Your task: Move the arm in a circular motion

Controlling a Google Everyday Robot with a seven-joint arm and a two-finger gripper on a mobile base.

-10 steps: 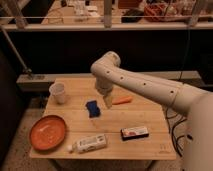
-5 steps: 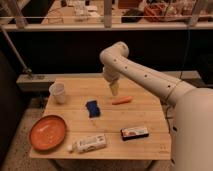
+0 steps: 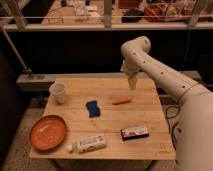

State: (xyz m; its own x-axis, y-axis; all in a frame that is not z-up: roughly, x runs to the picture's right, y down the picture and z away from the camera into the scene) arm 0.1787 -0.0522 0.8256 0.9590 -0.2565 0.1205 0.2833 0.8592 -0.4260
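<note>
Wooden table (image 3: 150,116) carries six items: a white cup (image 3: 58,92) at the rear left, an orange plate (image 3: 36,131) at the front left, a white bottle (image 3: 90,144) lying on its side along the front edge, a dark packet with a red and white label (image 3: 134,132) at the front right, a blue object (image 3: 92,108) near the centre, and a slim orange item (image 3: 122,100) just right of it. A metal rail (image 3: 105,24) runs behind the table. The arm (image 3: 160,72) enters from the lower right, its long axis rising up and to the left to a bend above the table's rear right corner; the last segment then turns and points straight down. The gripper (image 3: 132,83), a tan tapered tip, hangs above the rear edge of the table, behind the orange item and apart from it. Nothing lies between it and the tabletop. Whether the gripper is apart or closed cannot be told.
</note>
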